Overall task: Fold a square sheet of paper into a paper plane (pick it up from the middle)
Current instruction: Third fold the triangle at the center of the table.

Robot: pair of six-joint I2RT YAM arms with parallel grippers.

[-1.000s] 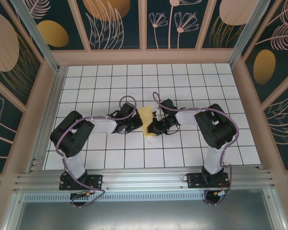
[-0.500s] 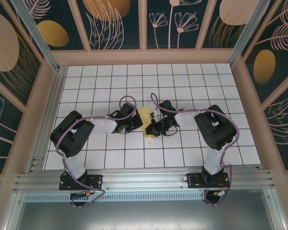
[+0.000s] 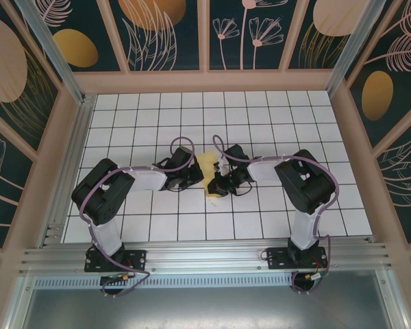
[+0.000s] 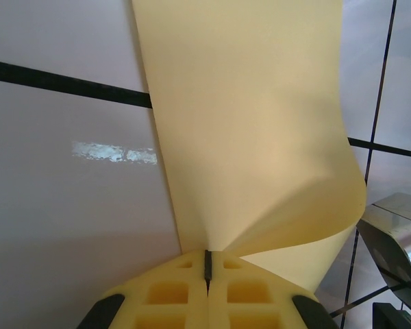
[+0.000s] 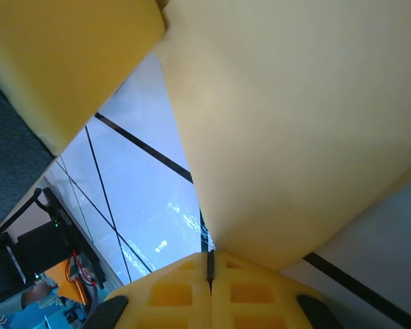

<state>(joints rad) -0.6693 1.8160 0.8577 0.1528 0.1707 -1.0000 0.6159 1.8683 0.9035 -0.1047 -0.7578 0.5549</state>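
The sheet of paper (image 3: 207, 168) is thin, matte and pale yellow, with no print. It sits between the two arms near the middle of the counter (image 3: 260, 116), bent and partly doubled over rather than lying flat.

From the left wrist, the left end effector (image 4: 207, 269) has its yellow waffle-patterned pads pressed together on the paper's lower edge. From that pinch the sheet (image 4: 253, 137) rises in a smooth panel and curls over to the right in a soft, rounded fold.

From the right wrist, the right end effector (image 5: 209, 264) is likewise clamped on the sheet (image 5: 294, 137). Here the paper fans upward from the pinch as a wide wedge with one straight slanted edge.

The counter is glossy white, ruled into square tiles by thin black lines, and it shows bright reflections.

Walls (image 3: 171, 34) of dark teal panels with a plant print, set in pale wood-coloured frames, close it on the far side and both flanks. A ribbed metal rail (image 3: 205, 257) runs along the near edge.

The paper is well apart from every wall, with rows of bare tiles on all sides.
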